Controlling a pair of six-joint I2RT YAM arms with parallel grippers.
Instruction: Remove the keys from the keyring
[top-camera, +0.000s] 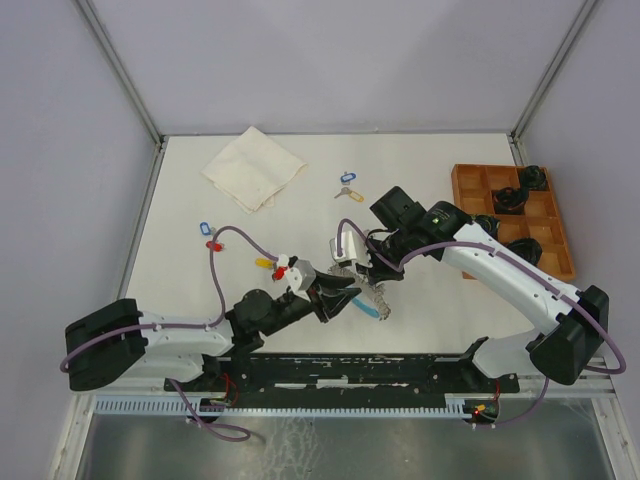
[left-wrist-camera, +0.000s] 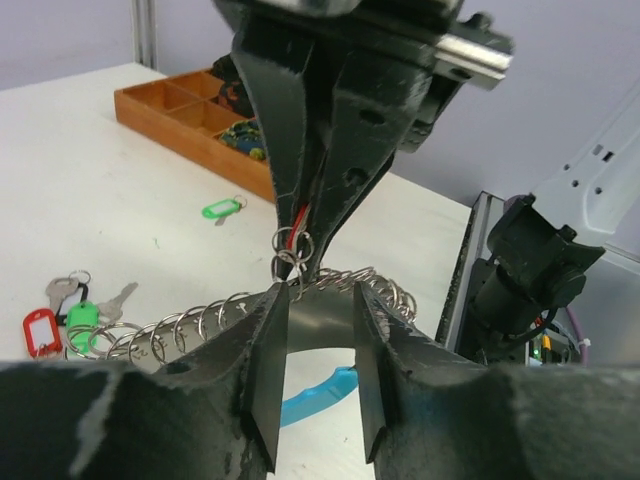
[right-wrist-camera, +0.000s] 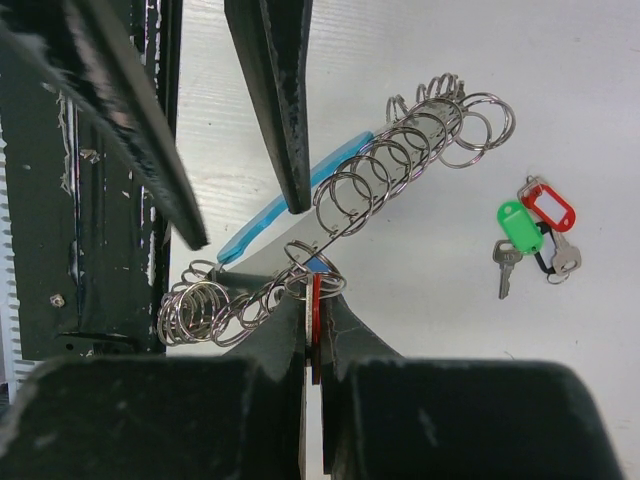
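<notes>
The keyring (right-wrist-camera: 372, 187) is a silvery loop strung with many small rings, joined to a light-blue band (right-wrist-camera: 262, 217). It is lifted at a slant above the table. My right gripper (right-wrist-camera: 317, 300) is shut on a red-tagged key (right-wrist-camera: 316, 318) whose small ring hangs on the loop. My left gripper (left-wrist-camera: 318, 365) is open, and nothing lies between its fingers (left-wrist-camera: 268, 372). It sits just in front of the keyring (left-wrist-camera: 205, 318), with the blue band (left-wrist-camera: 318, 393) below it. From above, both grippers (top-camera: 345, 298) (top-camera: 362, 272) meet at the keyring (top-camera: 377, 298).
Loose tagged keys lie on the table: green and red ones (right-wrist-camera: 530, 225), a green tag (left-wrist-camera: 222, 209), a blue-tagged one (top-camera: 347, 178), and blue and red ones (top-camera: 208, 234). A folded cloth (top-camera: 253, 167) lies at the back left. A wooden compartment tray (top-camera: 470, 215) sits at the right.
</notes>
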